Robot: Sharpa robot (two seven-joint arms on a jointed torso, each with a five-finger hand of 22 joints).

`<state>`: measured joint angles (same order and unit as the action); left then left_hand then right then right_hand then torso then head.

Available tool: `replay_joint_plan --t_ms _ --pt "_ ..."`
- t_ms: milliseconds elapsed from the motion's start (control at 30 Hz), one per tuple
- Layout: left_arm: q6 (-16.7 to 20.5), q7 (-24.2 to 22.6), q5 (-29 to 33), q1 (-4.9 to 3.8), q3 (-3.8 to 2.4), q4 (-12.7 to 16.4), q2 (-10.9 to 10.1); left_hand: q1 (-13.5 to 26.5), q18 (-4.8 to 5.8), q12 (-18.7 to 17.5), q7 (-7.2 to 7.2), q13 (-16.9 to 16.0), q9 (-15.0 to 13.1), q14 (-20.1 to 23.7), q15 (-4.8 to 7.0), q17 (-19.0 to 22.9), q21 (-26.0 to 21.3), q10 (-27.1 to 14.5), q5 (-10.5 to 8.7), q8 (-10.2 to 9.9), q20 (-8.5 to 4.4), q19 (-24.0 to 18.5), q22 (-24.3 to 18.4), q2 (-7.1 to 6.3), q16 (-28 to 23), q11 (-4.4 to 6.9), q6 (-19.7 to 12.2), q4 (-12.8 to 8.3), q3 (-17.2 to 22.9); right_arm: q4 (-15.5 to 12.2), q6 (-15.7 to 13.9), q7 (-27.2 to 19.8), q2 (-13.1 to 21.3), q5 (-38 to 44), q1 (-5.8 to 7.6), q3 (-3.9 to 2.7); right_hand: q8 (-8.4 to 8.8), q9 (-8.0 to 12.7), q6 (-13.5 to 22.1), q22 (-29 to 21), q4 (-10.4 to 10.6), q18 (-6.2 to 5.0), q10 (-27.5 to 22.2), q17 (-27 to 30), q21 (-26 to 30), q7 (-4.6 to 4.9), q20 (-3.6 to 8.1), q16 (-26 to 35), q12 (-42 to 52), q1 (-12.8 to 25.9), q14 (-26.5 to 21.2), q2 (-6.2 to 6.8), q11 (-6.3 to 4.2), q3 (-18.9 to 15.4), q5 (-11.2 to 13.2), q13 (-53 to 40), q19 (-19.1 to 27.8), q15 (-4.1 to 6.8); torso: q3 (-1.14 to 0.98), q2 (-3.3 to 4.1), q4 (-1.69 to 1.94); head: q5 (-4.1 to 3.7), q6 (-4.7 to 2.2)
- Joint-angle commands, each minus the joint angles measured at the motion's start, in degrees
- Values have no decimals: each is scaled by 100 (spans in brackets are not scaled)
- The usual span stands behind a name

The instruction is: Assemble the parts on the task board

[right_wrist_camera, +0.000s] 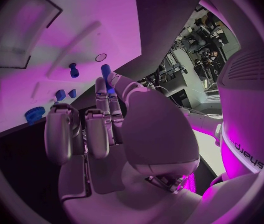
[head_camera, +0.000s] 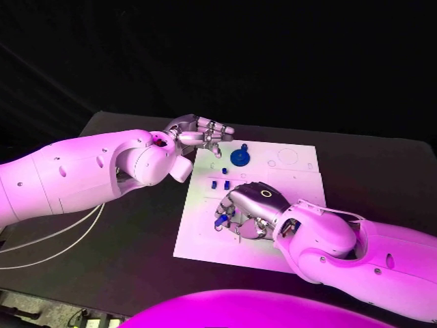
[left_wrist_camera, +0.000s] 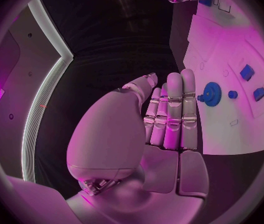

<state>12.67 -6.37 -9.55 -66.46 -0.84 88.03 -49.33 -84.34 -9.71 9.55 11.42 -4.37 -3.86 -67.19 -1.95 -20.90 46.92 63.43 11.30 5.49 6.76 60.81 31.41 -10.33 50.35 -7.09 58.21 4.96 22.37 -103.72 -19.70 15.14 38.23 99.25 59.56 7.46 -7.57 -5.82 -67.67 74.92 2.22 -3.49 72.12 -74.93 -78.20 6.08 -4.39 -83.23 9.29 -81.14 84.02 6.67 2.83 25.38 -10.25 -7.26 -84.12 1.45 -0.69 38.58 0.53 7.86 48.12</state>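
The white task board (head_camera: 205, 239) lies in the middle of the black table. My right hand (head_camera: 250, 208) hovers low over its near half and pinches a small blue cylinder (right_wrist_camera: 106, 77) between thumb and a finger; the piece shows at the fingertips (head_camera: 220, 221). A blue gear (head_camera: 240, 157) stands at the board's far left, with a blue peg (head_camera: 225, 167) and two small blue blocks (head_camera: 218, 183) just nearer. My left hand (head_camera: 201, 133) hangs above the board's far left corner, fingers stretched out side by side (left_wrist_camera: 172, 114), holding nothing; the gear (left_wrist_camera: 211, 93) lies just beyond its fingertips.
The board (right_wrist_camera: 76, 30) has a rectangular recess (right_wrist_camera: 20, 40) and a small round hole (right_wrist_camera: 100, 57) near the peg (right_wrist_camera: 74, 70). Black tabletop (head_camera: 376, 171) surrounds the board on all sides. White cables (head_camera: 61, 239) hang off the left arm at the table's near left.
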Motion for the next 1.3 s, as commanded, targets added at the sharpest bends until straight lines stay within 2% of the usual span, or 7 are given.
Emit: replay_joint_plan --t_ms 33,500,1133,1300 --pt "-99 -27 18 -5 -3 9 12 -15 -87 24 -5 4 0 55 3 9 -37 -30 6 26 -6 -40 -9 31 -24 3 -31 -28 5 36 147 51 -17 163 -18 3 -27 -139 -47 813 -19 78 14 -80 -11 30 27 -20 -22 31 322 -53 -32 14 -21 -6 -98 37 0 -1 5 5 11" --pt "-107 -14 -22 -6 -3 14 25 -15 -87 24 -5 4 0 55 3 9 -37 -30 6 26 -6 -40 -9 31 -24 3 -31 -28 5 162 213 124 -118 259 -71 9 -26 -143 -44 827 -21 84 18 -89 -33 33 26 -25 -30 45 325 -53 -28 12 -29 -8 -108 34 -3 2 2 24 6" --pt "-105 -3 -31 -7 -3 18 28 -11 -87 31 -4 4 0 58 2 13 -42 -35 5 29 -5 -42 -12 37 -28 2 -34 -30 2 256 410 233 -214 317 -132 21 -19 -151 -32 811 -14 77 21 -66 -1 34 21 -16 -54 92 320 -52 -22 -2 -20 -11 -94 29 3 -2 6 37 54" --pt "-105 -2 -32 -7 -3 18 31 -11 -87 31 -4 4 0 58 2 13 -42 -35 5 29 -5 -42 -12 37 -28 2 -34 -30 2 315 302 225 -289 333 -158 28 127 -113 206 785 -14 67 -122 -50 56 125 -13 -10 -186 182 316 -20 49 11 -7 8 -69 -26 3 -2 7 36 52"
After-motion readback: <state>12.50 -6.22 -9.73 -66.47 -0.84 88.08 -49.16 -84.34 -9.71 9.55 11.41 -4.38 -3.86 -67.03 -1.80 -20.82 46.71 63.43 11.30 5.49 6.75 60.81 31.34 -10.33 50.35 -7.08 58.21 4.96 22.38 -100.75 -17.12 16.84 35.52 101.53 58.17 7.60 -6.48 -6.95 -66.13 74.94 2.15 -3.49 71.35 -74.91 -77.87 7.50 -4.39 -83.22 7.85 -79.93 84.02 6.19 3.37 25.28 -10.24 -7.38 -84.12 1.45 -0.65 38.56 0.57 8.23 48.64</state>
